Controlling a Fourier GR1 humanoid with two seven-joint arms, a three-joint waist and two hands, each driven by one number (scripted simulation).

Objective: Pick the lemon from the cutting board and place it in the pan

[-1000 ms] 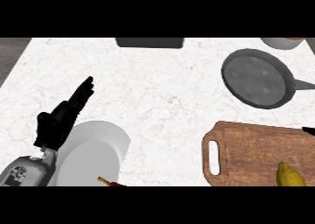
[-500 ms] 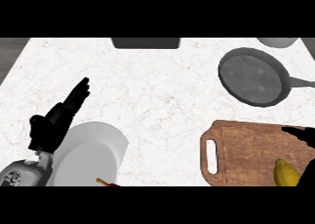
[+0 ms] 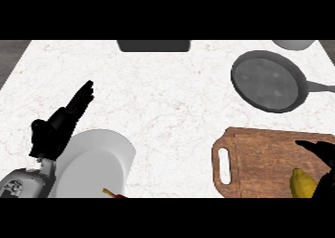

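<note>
Plate [image 3: 95, 162] sits left of cutting board [image 3: 266, 158], pan [image 3: 270, 80] beyond.

My right hand [image 3: 326, 160] runs off the right edge, so I cannot tell how its fingers sit. It covers part of the lemon [image 3: 304, 182], whose lower end is cut off. The pan [image 3: 269, 80] handle, a dark tray [image 3: 154, 45] and a bowl [image 3: 294, 44] are clipped too.

A white marbled worktop [image 3: 170, 88] fills the view, with dark grey floor strips at 9 and 3 o'clock.
</note>
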